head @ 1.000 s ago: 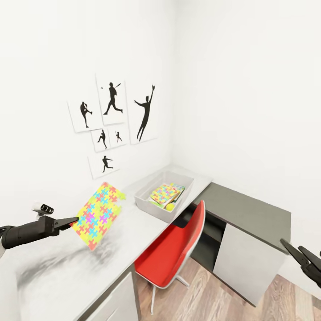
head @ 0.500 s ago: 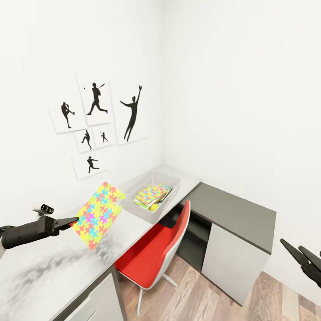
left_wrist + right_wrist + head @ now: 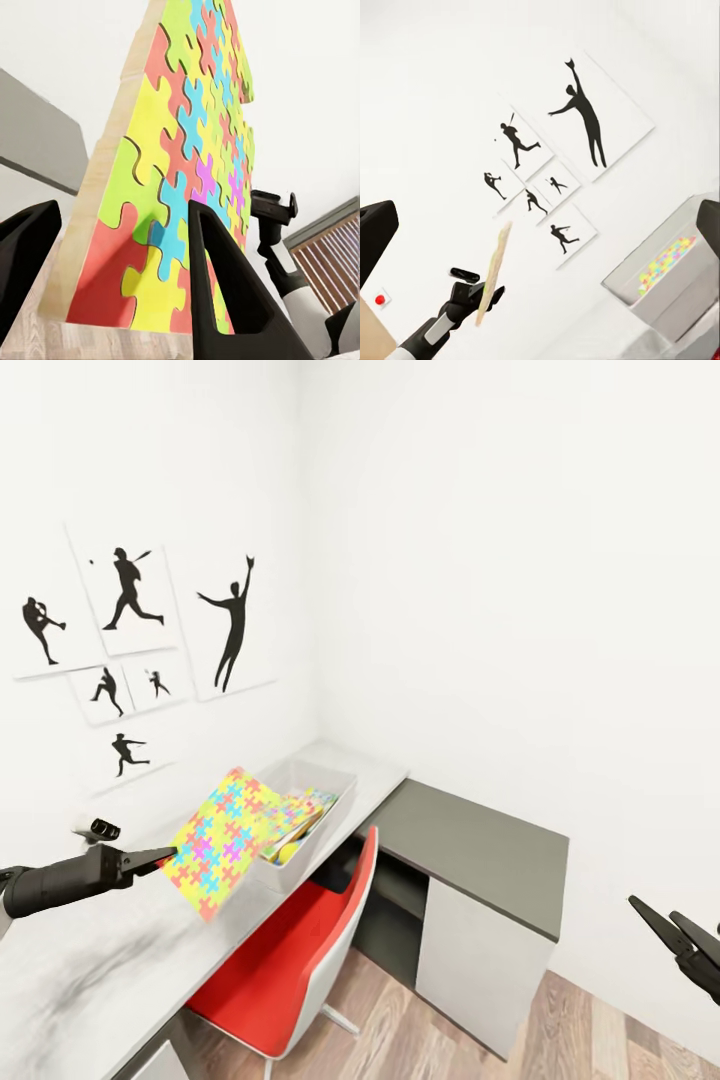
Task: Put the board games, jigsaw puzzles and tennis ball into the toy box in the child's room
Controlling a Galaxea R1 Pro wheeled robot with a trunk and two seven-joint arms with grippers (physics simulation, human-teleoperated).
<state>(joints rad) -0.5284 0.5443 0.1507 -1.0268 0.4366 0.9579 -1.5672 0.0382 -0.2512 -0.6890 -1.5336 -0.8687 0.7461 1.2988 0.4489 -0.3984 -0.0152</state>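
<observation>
Black left claw [image 3: 165, 854] clenched on the bottom edge of a multicoloured puzzle slab [image 3: 222, 840], slab held tilted in the air above the pale grey surface [image 3: 90, 970]. Left wrist view: both fingers [image 3: 217, 285] straddle the slab's edge, one on the printed face, one behind. Grey toy box [image 3: 300, 830] sits on the surface just past the slab, near the wall corner; a second puzzle [image 3: 300, 812] and a yellow-green ball [image 3: 288, 852] lie inside it. Silhouette posters [image 3: 130, 650] on the wall above. Red chair [image 3: 290, 960] tucked beside the surface, below the box. Dark grey surface section [image 3: 480, 850] runs right. Right claw [image 3: 672, 930] at the far right, released, fingers apart, holding nothing.
</observation>
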